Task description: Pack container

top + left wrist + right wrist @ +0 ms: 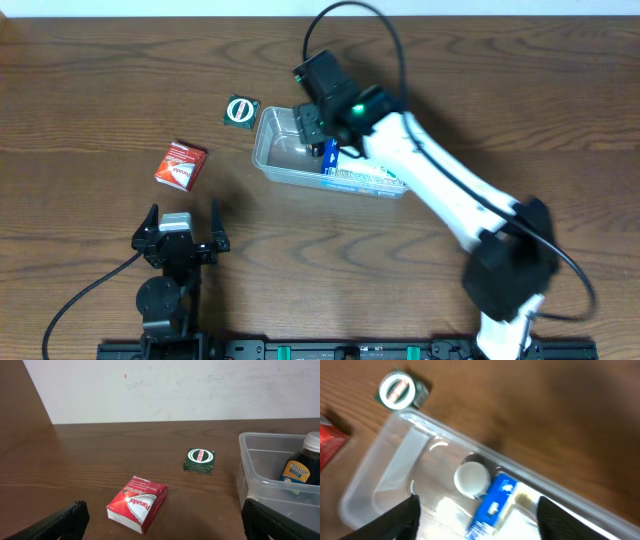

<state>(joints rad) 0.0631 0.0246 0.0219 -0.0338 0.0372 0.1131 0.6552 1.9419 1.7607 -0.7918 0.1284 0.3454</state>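
Note:
The clear plastic container (272,160) sits at the table's middle back; it also shows in the left wrist view (260,480) and the right wrist view (380,467). Inside it stand a dark bottle with a white cap (471,479) (304,466) and a blue box (492,506) (329,157). My right gripper (318,130) (476,519) is open above the container, over the bottle and blue box, holding nothing. My left gripper (181,232) (160,522) is open and empty near the front left. A red Panadol box (180,164) (137,503) lies ahead of it.
A small dark green box with a round white and red label (241,110) (200,460) (399,389) lies on the table just left of the container's far corner. A white patterned pack (365,181) lies in the container's right part.

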